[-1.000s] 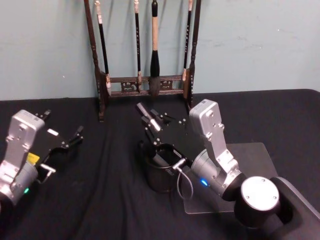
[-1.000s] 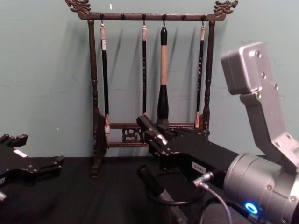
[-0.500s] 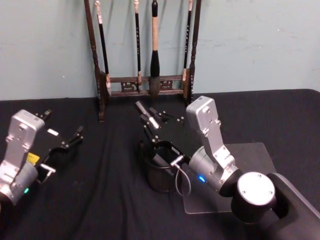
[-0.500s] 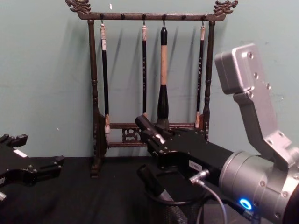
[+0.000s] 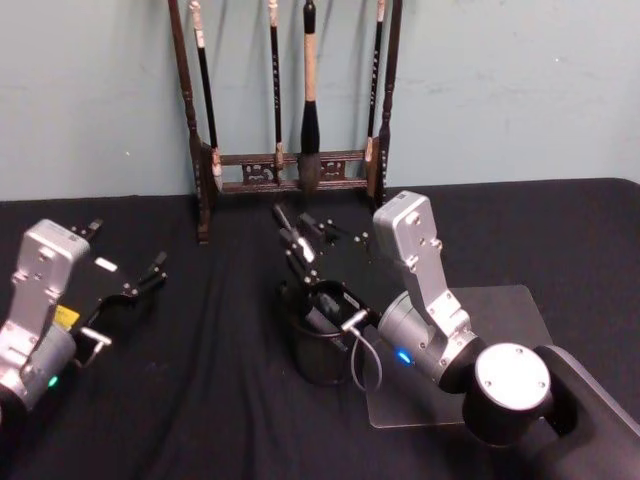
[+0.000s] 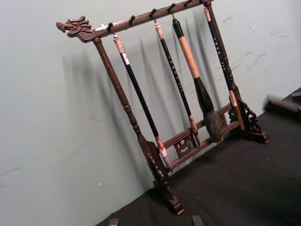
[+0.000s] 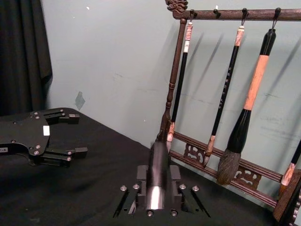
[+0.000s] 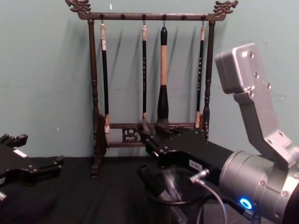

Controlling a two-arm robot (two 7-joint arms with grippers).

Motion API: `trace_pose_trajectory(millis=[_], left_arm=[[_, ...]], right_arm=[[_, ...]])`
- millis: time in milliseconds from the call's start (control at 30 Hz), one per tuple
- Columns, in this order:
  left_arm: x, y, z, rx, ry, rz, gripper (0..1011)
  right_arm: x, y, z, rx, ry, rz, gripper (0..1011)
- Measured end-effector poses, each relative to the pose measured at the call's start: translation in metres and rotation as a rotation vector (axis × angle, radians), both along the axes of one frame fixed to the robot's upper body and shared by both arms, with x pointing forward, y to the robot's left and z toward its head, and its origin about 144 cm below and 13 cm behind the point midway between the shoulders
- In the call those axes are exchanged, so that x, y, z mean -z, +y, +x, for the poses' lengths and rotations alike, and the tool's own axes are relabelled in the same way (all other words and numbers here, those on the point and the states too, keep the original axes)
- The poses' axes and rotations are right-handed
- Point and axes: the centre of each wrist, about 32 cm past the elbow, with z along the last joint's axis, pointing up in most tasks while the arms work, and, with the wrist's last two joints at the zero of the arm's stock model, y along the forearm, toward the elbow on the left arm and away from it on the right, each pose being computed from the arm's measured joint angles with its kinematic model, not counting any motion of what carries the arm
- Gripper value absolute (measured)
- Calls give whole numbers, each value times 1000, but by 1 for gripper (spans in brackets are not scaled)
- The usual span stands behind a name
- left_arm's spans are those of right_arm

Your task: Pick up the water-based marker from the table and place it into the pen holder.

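Right claw (image 5: 298,240) positioned above pen holder (image 5: 318,352) at table (image 5: 220,400) centre, fingers apart. Marker (image 8: 174,184) blurred, inside holder opening just below claw, apparently free of the fingers. Left claw (image 5: 150,275) parked at left, fingers apart.

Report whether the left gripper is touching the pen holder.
Apart. The head view shows the left gripper far off to the left of the pen holder, with a wide gap between them.

Even, soft room light on my feeds; brush rack (image 6: 160,117) casts faint wall shadows; black cloth (image 5: 200,400) swallows detail, slight softness.
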Motion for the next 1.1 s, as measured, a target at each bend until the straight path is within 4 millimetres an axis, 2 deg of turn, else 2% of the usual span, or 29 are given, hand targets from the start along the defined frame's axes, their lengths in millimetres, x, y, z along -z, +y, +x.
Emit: trace_pose_trajectory(millis=[300, 533, 800, 1100], left_arm=[[0, 0, 0, 0, 0, 0, 1009], [0, 0, 0, 0, 0, 0, 1009], [0, 0, 0, 0, 0, 0, 1008], [0, 0, 0, 0, 0, 0, 1009]], right_arm=[[0, 0, 0, 0, 0, 0, 563], [0, 0, 0, 0, 0, 0, 815], [0, 0, -1, 0, 0, 0, 1002], [0, 0, -1, 0, 1, 0, 1002]])
